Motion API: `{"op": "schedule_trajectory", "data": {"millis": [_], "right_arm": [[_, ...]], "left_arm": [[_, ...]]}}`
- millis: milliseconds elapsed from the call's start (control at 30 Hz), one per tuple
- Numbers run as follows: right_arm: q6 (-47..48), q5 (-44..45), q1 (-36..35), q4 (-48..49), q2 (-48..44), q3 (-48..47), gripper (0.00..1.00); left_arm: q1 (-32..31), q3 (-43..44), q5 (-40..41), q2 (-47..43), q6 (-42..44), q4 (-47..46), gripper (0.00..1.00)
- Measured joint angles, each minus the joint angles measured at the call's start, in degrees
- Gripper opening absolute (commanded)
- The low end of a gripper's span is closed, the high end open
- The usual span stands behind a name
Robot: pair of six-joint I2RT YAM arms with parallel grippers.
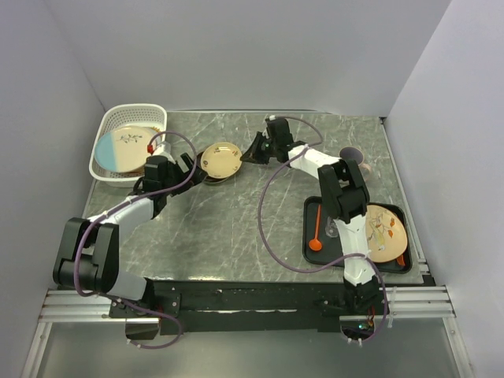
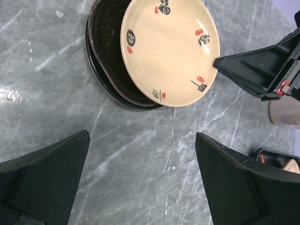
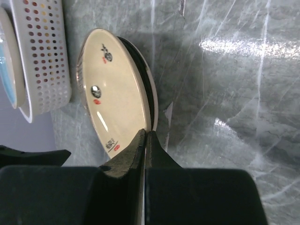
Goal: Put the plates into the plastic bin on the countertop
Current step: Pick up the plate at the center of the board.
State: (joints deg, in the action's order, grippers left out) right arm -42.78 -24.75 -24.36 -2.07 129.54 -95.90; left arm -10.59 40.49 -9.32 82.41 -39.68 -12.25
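Note:
A small tan plate (image 1: pixel 222 159) with red and black marks leans over a dark brown plate (image 2: pixel 105 51) near the middle of the countertop (image 1: pixel 236 228). My right gripper (image 3: pixel 146 133) is shut on the tan plate's (image 3: pixel 112 93) near rim, and its tip meets that rim (image 2: pixel 218 63) in the left wrist view. My left gripper (image 2: pixel 143 138) hangs open just left of both plates, holding nothing. The white plastic bin (image 1: pixel 110 126) at the back left holds a blue-and-cream plate (image 1: pixel 122 148).
A flat black tray (image 1: pixel 311 209) at the right carries a cream plate with a sprig (image 1: pixel 386 232) and an orange spoon (image 1: pixel 316 232). A small dark round thing (image 1: pixel 352 155) sits behind the tray. Walls close in the back and sides.

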Motion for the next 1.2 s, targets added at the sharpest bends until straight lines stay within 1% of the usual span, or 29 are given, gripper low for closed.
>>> {"op": "schedule_trajectory", "data": {"millis": [500, 800, 933, 1200], "right_arm": [[-0.66, -2.36, 0.74, 4.39, -5.03, 7.32, 0.00], [-1.11, -4.00, 1.14, 6.32, -7.78, 11.17, 0.00], [-1.31, -4.87, 1.16, 7.65, -9.46, 14.82, 0.00], [-2.38, -7.43, 1.16, 10.36, -14.40, 23.34, 0.00]], "left_arm": [[0.00, -0.46, -1.44, 2.82, -1.60, -5.99, 0.99], [-0.02, -1.60, -3.69, 7.58, -3.28, -11.02, 0.92], [-0.02, -2.97, -4.81, 9.44, -3.98, -13.55, 0.89], [-0.17, -5.75, -6.49, 11.43, -6.19, -18.86, 0.86]]}}
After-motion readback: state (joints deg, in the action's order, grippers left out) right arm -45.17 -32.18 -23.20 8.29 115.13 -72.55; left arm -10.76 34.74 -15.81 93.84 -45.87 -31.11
